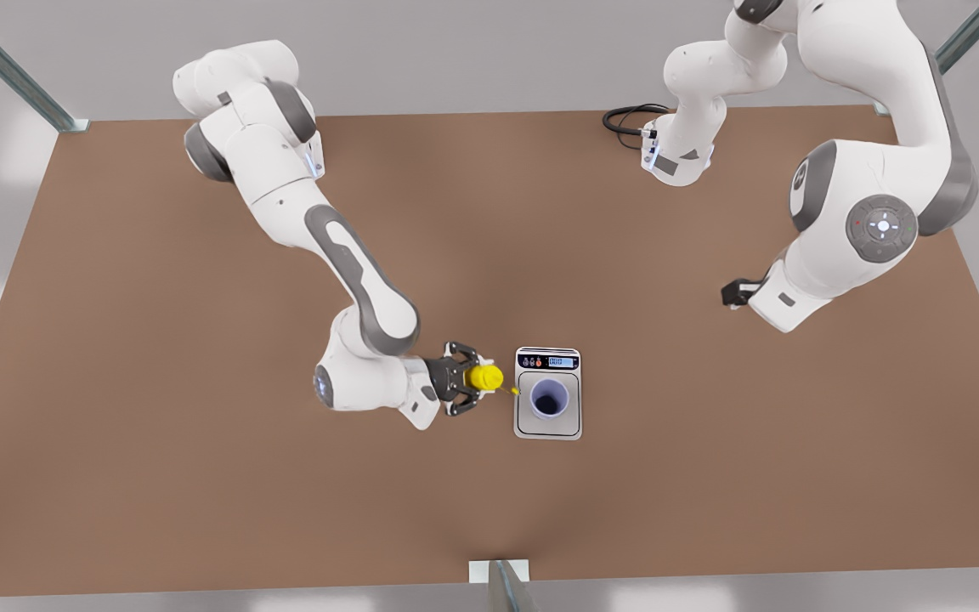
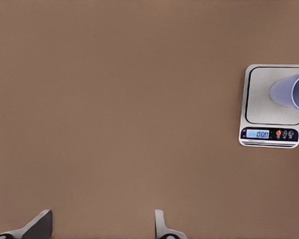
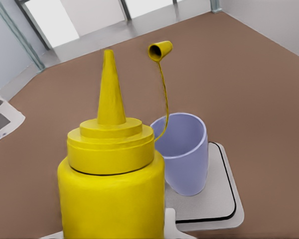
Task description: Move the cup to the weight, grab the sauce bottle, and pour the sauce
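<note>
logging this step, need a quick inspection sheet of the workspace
surface: brown table, bare around the scale.
job's things: cup upright on the weight; sauce bottle about upright with its nozzle pointing up.
clutter: nothing seen.
grippers: right gripper shut on the sauce bottle beside the weight; left gripper open, waiting away from the weight.
cables: black cable looped at the table's far edge.
surroundings: grey walls, metal frame posts at the corners.

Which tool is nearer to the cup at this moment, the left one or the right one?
The right tool. It grips the sauce bottle just beside the cup, which stands on the weight. The left tool, open, hangs over bare table farther off.
</note>
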Motion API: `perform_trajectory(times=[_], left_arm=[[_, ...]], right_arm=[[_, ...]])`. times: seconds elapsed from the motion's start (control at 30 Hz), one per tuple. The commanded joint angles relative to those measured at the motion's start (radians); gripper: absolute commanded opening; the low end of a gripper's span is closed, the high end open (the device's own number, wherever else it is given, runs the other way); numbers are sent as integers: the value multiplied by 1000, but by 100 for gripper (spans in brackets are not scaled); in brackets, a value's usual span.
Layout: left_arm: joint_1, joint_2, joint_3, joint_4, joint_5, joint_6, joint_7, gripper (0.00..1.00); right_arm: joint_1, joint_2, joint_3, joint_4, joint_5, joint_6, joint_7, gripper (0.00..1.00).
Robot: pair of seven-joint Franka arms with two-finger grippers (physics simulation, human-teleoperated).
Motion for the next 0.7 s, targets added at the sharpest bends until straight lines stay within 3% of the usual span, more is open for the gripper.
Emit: perform_trajectory(times=[0.0, 0.17, 0.5, 0.6, 0.67], left_arm=[[0, -2, 0, -5, 15, 0, 0, 100], [1, 4, 5, -5, 13, -3, 0, 100], [1, 7, 6, -5, 10, -6, -3, 100], [1, 9, 6, -5, 10, -6, -3, 100], [1, 9, 6, -5, 10, -6, -3, 100]], right_arm=[[35, 2, -37, 15, -6, 1, 32, 47], [132, 90, -103, 152, -6, 29, 128, 47], [118, 91, -126, 144, 1, 0, 170, 47], [-32, 64, -47, 115, -5, -155, 95, 48], [-174, -13, 71, -55, -5, -169, -45, 48]])
